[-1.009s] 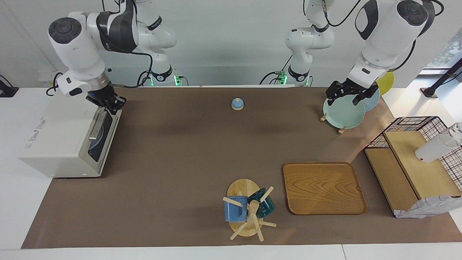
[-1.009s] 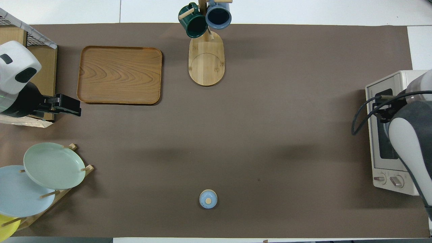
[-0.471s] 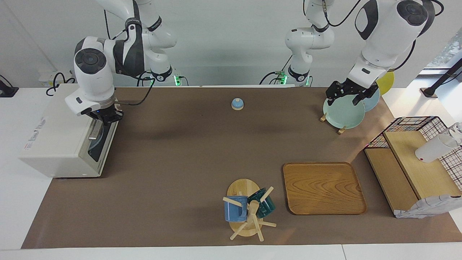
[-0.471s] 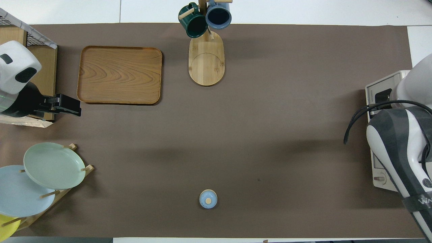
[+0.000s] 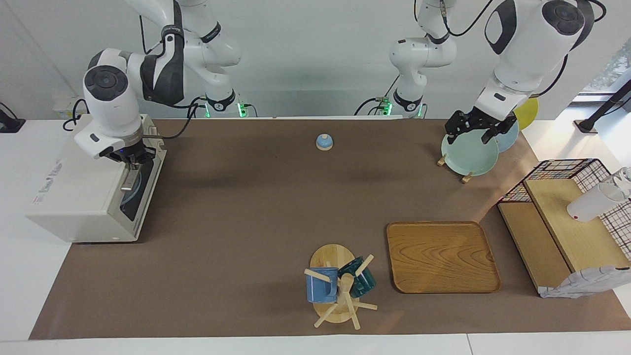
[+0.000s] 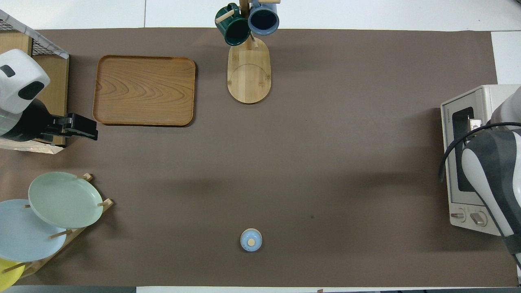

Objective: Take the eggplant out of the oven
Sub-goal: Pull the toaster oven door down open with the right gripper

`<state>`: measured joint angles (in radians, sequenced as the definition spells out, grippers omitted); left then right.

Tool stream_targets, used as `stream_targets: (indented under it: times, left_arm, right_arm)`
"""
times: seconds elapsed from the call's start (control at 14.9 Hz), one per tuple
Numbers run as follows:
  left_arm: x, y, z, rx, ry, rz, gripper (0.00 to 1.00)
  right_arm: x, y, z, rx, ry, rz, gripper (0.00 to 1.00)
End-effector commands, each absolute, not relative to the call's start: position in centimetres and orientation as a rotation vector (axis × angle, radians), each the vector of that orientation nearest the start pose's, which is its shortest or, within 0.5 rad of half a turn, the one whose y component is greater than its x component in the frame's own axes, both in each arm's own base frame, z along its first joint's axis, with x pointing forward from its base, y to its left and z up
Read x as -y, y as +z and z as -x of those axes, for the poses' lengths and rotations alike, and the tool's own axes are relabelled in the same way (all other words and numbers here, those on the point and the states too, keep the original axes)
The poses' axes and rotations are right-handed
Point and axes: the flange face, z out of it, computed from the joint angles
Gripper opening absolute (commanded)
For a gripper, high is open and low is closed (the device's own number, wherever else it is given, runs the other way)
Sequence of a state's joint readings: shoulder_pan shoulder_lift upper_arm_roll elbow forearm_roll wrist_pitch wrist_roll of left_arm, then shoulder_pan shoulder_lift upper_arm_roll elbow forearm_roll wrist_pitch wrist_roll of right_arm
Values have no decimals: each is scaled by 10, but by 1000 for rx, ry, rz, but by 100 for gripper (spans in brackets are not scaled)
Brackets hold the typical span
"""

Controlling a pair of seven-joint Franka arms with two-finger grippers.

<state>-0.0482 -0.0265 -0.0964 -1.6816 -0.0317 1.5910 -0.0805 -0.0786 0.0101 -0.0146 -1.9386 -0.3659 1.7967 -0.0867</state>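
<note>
With the oven (image 5: pixel 88 197) door shut and the eggplant unseen, presumably inside, the right hand (image 5: pixel 132 165) sits at its handle (image 5: pixel 129 180) to open it, grip unclear, while the left hand (image 5: pixel 474 129) waits, open, by the shelf.

The oven (image 5: pixel 84 192) had its door shut, so its inside was hidden behind the dark glass and the eggplant could not be seen in either view. In the overhead view the right arm covered much of the oven's top and the right gripper (image 5: pixel 132 159), and whether its fingers touched the handle could not be told. The yellow plate (image 6: pixel 7 272) was cut off at that view's corner.
</note>
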Motion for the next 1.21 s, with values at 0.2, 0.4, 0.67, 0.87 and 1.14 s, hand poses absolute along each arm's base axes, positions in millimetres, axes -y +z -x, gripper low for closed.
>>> stream_targets:
  times: [0.2, 0.4, 0.67, 0.87, 1.14]
  left_arm:
    - [81, 594, -537, -94, 85, 3164, 100]
    - [81, 594, -537, -97, 85, 3164, 100]
    - [82, 594, -537, -99, 88, 3163, 100]
    - [80, 594, -537, -94, 88, 3164, 100]
    - [80, 594, -537, -94, 88, 3164, 100]
  right_arm:
    - [74, 455, -529, 244, 260, 3442, 0]
    - [65, 430, -520, 256, 229, 3400, 0]
    - [43, 415, -527, 277, 131, 3350, 0]
    - [28, 380, -529, 223, 75, 3320, 0]
    - [-6, 337, -531, 171, -41, 3254, 0]
